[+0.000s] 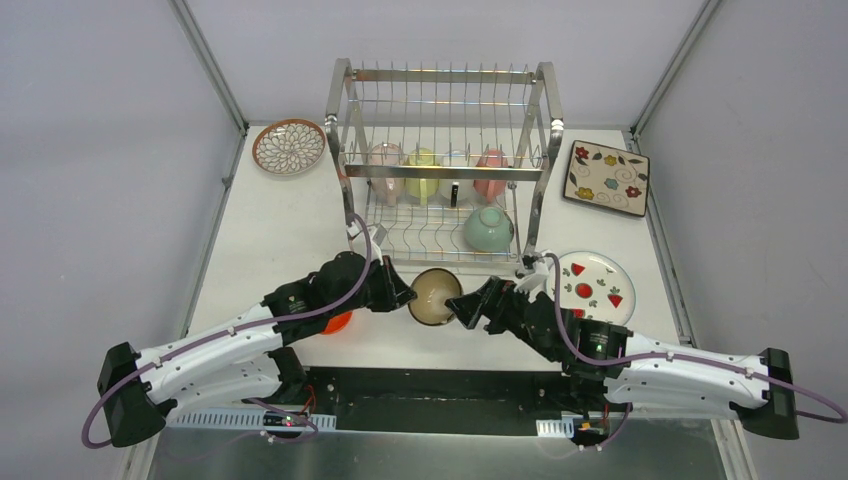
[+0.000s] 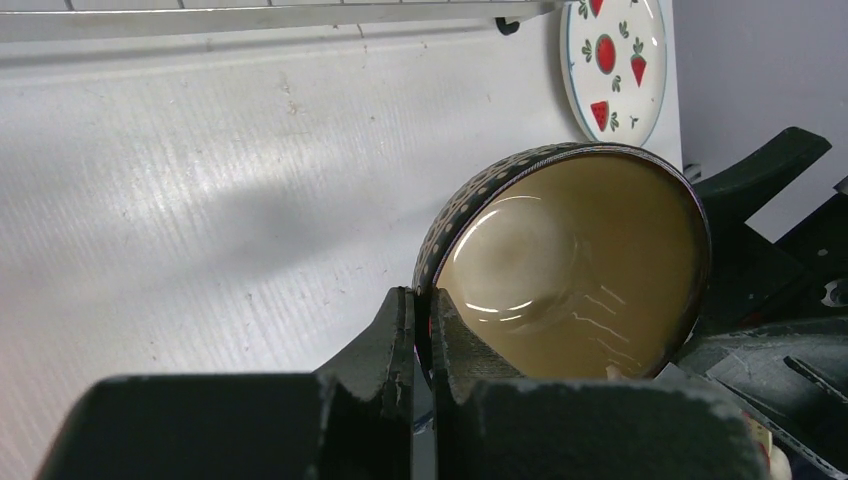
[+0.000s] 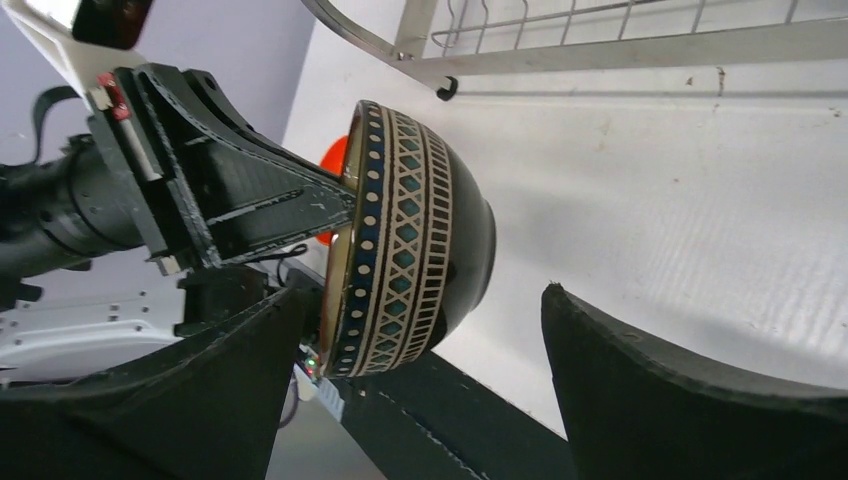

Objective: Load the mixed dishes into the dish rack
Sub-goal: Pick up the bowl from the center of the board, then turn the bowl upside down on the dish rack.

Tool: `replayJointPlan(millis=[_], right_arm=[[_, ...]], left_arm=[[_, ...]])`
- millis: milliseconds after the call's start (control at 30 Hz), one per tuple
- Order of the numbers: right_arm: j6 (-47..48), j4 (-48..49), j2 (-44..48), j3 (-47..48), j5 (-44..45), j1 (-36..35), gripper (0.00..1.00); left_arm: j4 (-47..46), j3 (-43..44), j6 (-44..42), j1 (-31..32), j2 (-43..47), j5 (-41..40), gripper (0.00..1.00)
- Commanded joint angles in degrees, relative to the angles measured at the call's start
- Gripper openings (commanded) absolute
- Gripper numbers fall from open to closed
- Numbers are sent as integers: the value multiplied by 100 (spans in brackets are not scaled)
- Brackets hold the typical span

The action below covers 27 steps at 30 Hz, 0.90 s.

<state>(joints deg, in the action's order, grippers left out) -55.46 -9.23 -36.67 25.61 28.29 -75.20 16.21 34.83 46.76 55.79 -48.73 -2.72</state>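
Top view: brown bowl [image 1: 435, 296] tipped on its side held up above the desk, in front of the dish rack [image 1: 440, 75] at the far edge. Left wrist: my left gripper [image 2: 420, 312] pinched tight on the brown bowl's rim. Right wrist: my right gripper [image 3: 412, 300] spread wide, one finger either side of the brown bowl

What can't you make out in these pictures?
Orange bowl: top view, mostly hidden under the left arm.
Cups: top view, seen through the rack, too small for detail.
Strawberry plate: left wrist view, cut by the top edge.
Brown bowl: right wrist view, inside hidden, its outside faces the camera.
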Motion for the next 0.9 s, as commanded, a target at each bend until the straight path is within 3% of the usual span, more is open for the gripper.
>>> replayJointPlan(millis=[0,433,700,800,867], right_arm=[[-263,651,79,-12,53,2,90],[-660,903,-318,47,-29,7,100],[-475,1634,-484,-39,-413,10,85],[-436,1883,-391,-173,-446,7,72],[-381,2034,-292,-246,-471,5,71]], left_arm=[[-858,129,324,-33,147,98,0],[-1140,307,390,-28,218,263,0],[-1319,146,394,-31,290,263,0],[-1258,28,407,-33,376,108,0],[-1260,-31,381,-26,416,34,0]])
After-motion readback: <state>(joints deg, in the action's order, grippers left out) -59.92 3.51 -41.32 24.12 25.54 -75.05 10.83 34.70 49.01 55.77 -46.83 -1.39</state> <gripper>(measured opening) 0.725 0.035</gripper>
